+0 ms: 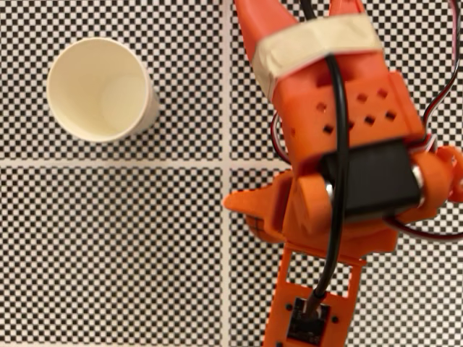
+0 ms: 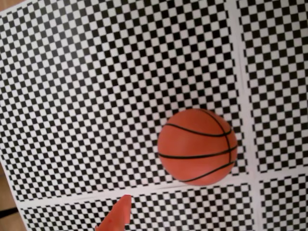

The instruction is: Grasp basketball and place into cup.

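In the wrist view the basketball, dark orange with thin black seams, rests free on the checkered mat, right of centre. One orange fingertip pokes in from the bottom edge, to the lower left of the ball and apart from it. In the fixed view the off-white paper cup stands upright at the upper left, its inside bare. The orange arm reaches in from the top edge at the right, one fingertip of its gripper in frame and pointing left. Nothing sits between the fingers.
A black-and-white checkered mat with white dividing lines covers the table. The arm's body and black cable occupy the right side of the fixed view. A strip of bare wooden table shows at the wrist view's left edge.
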### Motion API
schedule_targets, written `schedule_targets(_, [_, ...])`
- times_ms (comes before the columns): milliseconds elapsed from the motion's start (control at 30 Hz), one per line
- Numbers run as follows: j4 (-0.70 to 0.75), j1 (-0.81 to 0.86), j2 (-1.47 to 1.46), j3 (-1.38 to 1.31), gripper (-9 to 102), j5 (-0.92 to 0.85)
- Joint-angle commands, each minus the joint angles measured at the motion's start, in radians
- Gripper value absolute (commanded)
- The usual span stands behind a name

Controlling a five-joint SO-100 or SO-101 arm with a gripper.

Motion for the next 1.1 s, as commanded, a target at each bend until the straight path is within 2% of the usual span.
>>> schedule_targets(0, [0.003, -0.002, 0.003, -0.051, 54, 0.008])
schedule_targets(533, [0.003, 0.021, -0.087, -0.135, 60, -0.02])
schedule_targets(1067, [0.005, 0.04, -0.149, -0.144, 60, -0.023])
